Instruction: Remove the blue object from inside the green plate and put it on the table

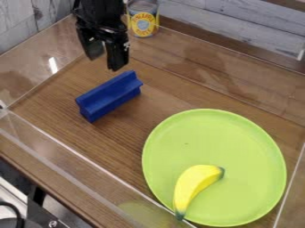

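The blue object is a dark blue block with a ridge on one long side. It lies flat on the brown wood-grain table, left of the green plate. My gripper hangs above the block's far end, pointing down. Its black fingers stand apart and hold nothing, and a clear gap separates them from the block. The plate sits at the front right and holds only a yellow banana.
Clear acrylic walls edge the table on the front and left. A small yellow-labelled can stands at the back just right of the arm. Bare wood lies between the block and the plate.
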Tool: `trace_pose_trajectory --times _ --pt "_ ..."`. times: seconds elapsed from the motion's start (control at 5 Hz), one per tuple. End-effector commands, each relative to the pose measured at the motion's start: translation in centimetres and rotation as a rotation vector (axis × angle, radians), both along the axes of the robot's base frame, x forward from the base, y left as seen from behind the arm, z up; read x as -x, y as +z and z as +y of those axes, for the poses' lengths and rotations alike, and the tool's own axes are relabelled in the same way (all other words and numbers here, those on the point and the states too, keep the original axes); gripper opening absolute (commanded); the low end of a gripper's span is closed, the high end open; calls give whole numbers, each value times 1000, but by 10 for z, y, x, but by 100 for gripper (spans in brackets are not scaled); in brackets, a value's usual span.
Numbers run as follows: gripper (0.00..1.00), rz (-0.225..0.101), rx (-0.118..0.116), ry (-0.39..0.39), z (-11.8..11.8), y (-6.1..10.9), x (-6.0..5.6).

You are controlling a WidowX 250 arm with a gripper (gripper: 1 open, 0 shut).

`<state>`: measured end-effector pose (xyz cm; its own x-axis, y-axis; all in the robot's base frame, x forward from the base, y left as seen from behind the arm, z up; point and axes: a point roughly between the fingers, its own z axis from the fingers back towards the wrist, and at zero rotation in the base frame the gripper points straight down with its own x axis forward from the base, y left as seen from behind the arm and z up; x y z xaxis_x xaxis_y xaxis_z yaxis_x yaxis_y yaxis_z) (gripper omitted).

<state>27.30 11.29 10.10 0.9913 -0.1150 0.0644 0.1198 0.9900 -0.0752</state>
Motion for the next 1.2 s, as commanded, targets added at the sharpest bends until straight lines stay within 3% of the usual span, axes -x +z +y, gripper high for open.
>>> trace_pose_trajectory --times 0.0,1.0 --pt "100 -71 -21 4 6 24 -6" --pt "100 -37 28 -19 5 22 -1"
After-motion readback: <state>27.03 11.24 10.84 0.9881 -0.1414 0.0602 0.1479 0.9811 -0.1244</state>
